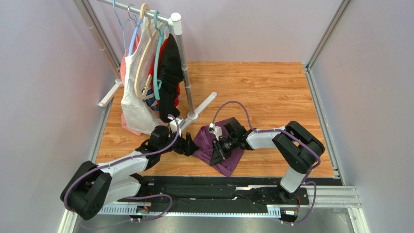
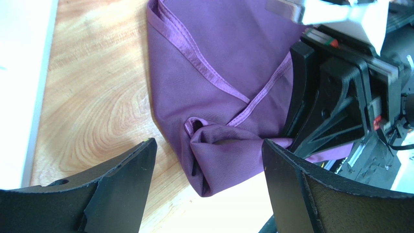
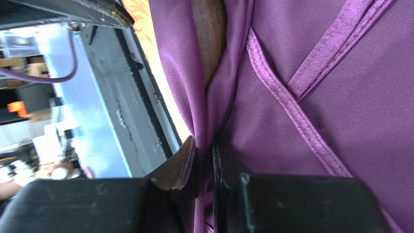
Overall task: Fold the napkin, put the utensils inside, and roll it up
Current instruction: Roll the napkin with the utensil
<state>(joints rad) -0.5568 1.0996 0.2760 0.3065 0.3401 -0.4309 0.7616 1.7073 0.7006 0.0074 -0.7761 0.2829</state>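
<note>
Found the right gripper (image 3: pixel 203 145) nipped nearly shut on a gathered fold of the purple napkin (image 3: pixel 340 97), a dark wooden utensil (image 3: pixel 209 34) tucked in that fold. Found the left gripper (image 2: pixel 209 145) spread wide, holding nothing, fingers (image 2: pixel 121 194) flanking the napkin's folded end. Saw the napkin bunched on the table (image 1: pixel 272 87) just in front of the clothes rack's (image 1: pixel 194 116) foot.

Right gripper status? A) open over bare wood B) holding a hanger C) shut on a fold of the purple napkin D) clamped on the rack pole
C: in the right wrist view the right gripper has its jaws pressed together with a bunched fold of the napkin pinched between them.
</note>
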